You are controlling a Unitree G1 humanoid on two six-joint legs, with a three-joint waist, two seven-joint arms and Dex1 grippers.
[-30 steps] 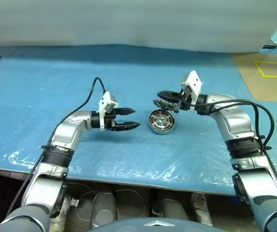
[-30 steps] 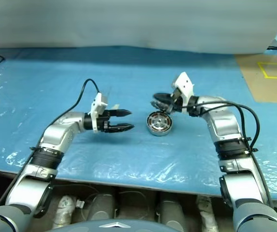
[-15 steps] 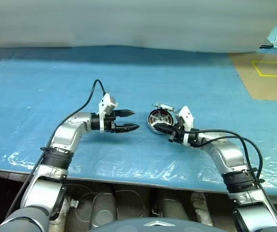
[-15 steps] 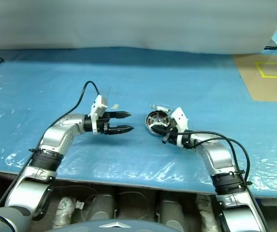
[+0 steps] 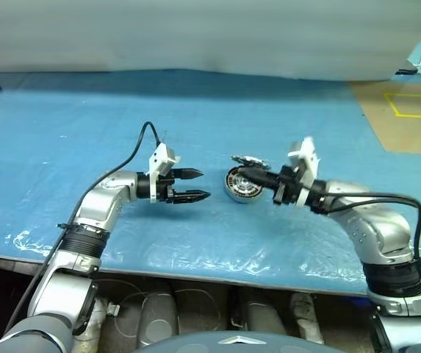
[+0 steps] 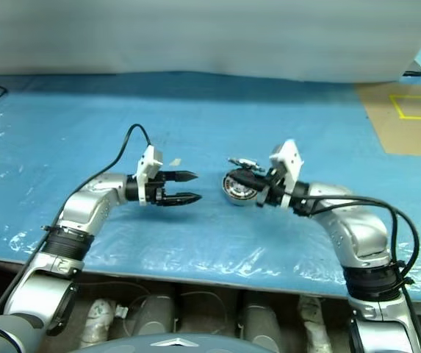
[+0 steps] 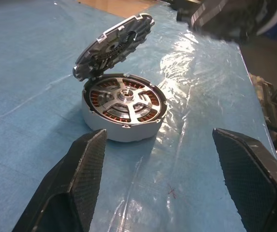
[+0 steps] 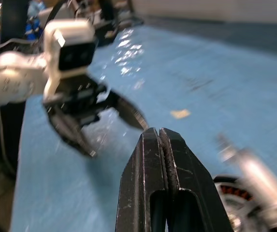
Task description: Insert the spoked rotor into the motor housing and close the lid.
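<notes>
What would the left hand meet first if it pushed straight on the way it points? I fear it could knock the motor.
Probably the motor housing, which sits directly between the open left hand fingers' line, with the lid propped tilted on its far rim. Bare blue sheet lies between.

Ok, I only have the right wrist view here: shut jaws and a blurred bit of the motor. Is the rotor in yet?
Observer: Yes. The left wrist view shows the spoked rotor seated in the motor housing, over the copper windings.
Operator: And the lid?
Observer: Not closed. The lid stands tilted, its lower edge at the housing's rim, ribbed face toward the rotor.
Operator: Is the left arm holding anything?
Observer: No. The left gripper hovers beside the housing, apart from it, jaws open and empty.
</notes>
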